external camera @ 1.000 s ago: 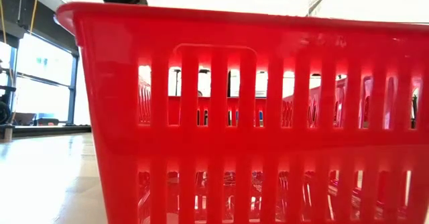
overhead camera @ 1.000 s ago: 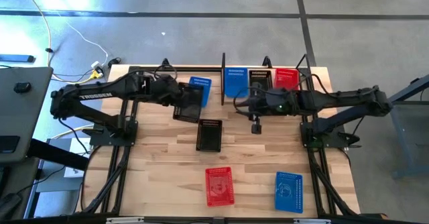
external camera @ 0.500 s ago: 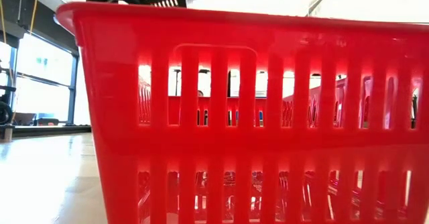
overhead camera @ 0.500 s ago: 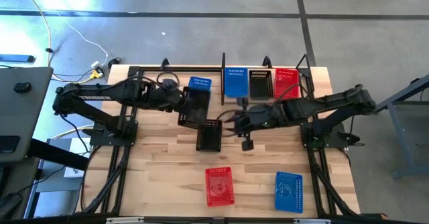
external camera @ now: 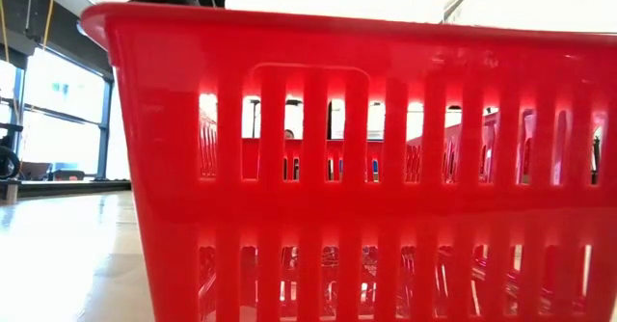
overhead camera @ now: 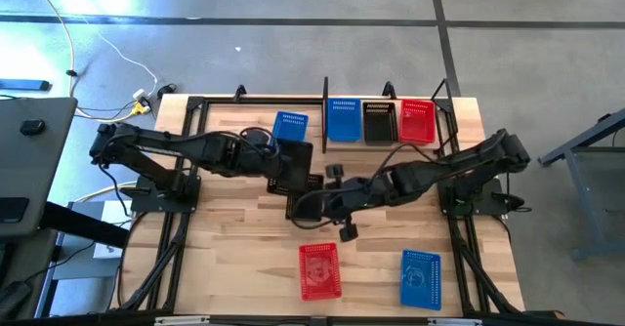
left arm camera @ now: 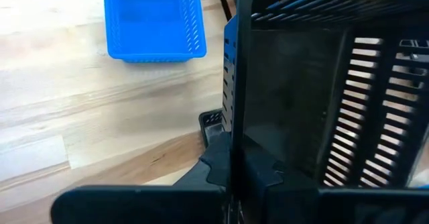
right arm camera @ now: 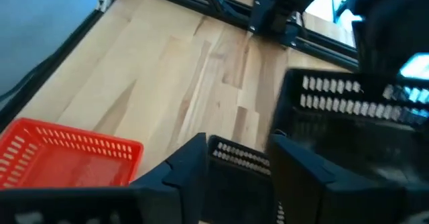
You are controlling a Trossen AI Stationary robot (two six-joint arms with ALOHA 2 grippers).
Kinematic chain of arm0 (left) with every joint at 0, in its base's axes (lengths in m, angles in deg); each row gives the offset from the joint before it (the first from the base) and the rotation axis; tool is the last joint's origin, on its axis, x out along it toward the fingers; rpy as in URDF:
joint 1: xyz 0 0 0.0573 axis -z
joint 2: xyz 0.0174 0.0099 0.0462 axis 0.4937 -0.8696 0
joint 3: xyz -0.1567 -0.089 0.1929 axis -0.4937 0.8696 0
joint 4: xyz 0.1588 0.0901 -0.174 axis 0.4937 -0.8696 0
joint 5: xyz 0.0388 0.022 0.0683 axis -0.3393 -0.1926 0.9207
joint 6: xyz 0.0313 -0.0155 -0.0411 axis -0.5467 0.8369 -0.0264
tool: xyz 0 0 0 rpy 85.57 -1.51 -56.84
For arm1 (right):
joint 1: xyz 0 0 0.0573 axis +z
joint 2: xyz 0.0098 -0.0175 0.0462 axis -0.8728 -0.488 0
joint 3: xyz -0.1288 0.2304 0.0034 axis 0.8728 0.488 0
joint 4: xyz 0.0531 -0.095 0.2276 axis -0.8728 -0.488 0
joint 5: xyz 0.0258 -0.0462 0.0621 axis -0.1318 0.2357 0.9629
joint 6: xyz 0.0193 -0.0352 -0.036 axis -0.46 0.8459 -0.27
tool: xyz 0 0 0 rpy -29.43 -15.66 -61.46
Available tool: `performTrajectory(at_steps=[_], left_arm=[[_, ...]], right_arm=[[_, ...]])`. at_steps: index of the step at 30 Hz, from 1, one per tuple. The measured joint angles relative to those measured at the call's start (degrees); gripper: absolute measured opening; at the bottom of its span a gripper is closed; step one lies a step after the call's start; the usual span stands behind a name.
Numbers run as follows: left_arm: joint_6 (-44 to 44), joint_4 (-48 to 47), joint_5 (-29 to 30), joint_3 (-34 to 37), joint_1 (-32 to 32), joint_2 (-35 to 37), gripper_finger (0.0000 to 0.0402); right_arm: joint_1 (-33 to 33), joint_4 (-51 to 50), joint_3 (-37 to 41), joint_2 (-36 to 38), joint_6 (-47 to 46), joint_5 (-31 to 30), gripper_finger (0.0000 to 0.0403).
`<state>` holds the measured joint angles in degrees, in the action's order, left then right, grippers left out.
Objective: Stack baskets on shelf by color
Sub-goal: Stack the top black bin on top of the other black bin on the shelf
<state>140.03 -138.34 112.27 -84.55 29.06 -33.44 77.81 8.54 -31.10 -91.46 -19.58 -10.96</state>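
Both arms have moved toward the middle of the table since the earlier picture: the left gripper (overhead camera: 276, 160) has carried its black basket (overhead camera: 291, 164) a little farther from the shelf (overhead camera: 386, 100), and the right gripper (overhead camera: 317, 201) has swung away from the shelf down to the second black basket (overhead camera: 302, 195) lying on the wood. The left gripper is squeezed tight on the wall of its black basket and holds it up. The right gripper's fingers are spread, with no basket's rim between them yet. On the shelf sit one blue basket (overhead camera: 343, 119), one black one (overhead camera: 377, 120) and one red one (overhead camera: 417, 119), side by side. I think the job is only partly done. Not yet stacked are a blue basket (overhead camera: 288, 128) near the shelf, a red basket (overhead camera: 318, 270) and another blue basket (overhead camera: 421, 278) at the front edge, and the two black ones.
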Motion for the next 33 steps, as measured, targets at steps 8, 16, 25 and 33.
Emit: performTrajectory(at_steps=[8,16,25,33], left_arm=[[1.10,0.84,0.18,0.09,0.16,-1.80,0.0000],[2.12,2.34,0.01,0.02,0.14,-1.60,0.0000],[2.62,3.03,-2.68,0.02,0.12,-1.61,0.0000],[0.61,5.32,-8.27,0.04,-1.20,-1.23,0.0000]], right_arm=[[-0.25,8.64,0.00,-5.17,3.83,-1.28,0.0158],[-1.60,10.86,0.00,-9.84,2.45,-6.25,0.0158],[-4.07,9.82,0.00,-11.65,-1.22,-9.81,0.0158],[-5.13,5.89,0.00,-11.63,-4.15,-7.65,0.0157]])
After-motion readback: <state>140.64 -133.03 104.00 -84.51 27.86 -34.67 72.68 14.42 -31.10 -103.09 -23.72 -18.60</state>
